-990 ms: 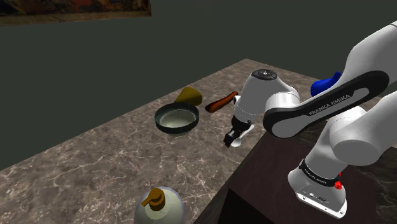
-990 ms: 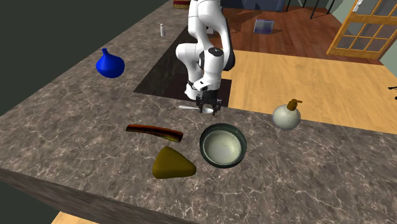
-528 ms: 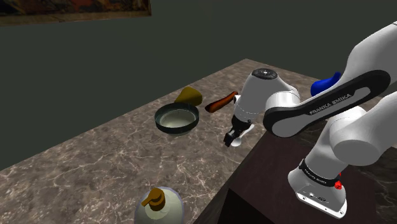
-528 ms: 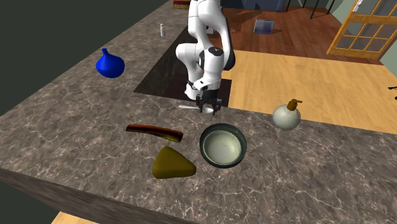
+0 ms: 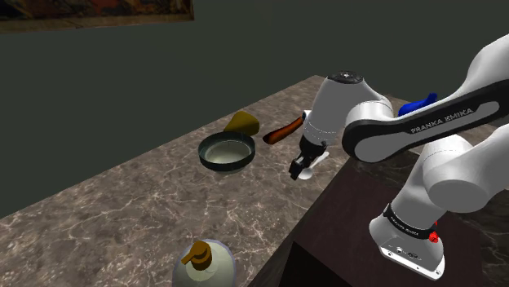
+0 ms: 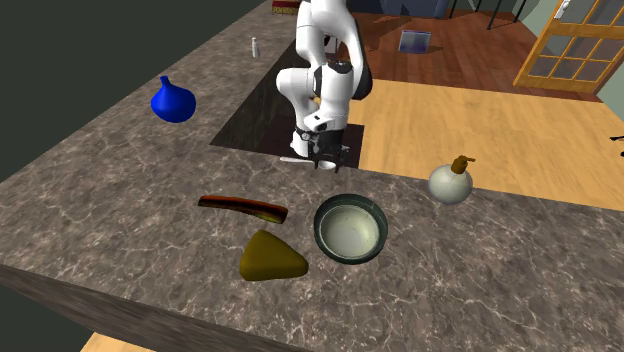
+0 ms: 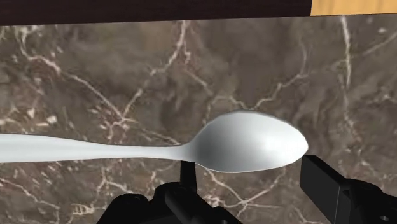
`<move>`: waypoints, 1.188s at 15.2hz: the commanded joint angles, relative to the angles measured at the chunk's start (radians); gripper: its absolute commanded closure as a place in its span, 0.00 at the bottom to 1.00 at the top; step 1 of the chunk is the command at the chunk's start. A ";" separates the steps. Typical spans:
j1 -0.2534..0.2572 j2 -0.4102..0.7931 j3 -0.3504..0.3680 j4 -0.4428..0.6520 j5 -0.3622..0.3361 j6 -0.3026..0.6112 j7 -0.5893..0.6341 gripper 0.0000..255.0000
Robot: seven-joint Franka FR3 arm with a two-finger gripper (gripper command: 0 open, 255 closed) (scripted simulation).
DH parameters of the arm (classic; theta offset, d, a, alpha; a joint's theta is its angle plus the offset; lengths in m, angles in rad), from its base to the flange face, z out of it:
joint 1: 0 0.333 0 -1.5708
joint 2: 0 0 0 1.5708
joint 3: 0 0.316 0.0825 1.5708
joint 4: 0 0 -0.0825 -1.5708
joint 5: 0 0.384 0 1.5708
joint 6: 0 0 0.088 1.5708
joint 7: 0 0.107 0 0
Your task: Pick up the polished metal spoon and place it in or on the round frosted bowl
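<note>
Pale grey spoon clamped by its scoop end between the fingers of my gripper, handle projecting sideways over the brown marbled table. The round bowl stands nearby, apart from both.

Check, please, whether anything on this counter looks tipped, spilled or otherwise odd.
Nothing is spilled or tipped: the bowl and the soap dispenser stand upright. One oddity: the gripper clasps the spoon by its scoop end, so the handle juts out to one side.
</note>
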 commanded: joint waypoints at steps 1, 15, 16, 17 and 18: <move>0.002 -0.019 -0.006 0.015 -0.001 -0.035 -0.003 1.00; 0.004 -0.129 -0.051 0.144 -0.016 -0.272 -0.024 1.00; 0.003 -0.133 -0.054 0.155 -0.018 -0.288 -0.025 1.00; 0.003 -0.138 -0.056 0.166 -0.019 -0.303 -0.026 1.00; 0.002 -0.142 -0.059 0.177 -0.021 -0.318 -0.027 1.00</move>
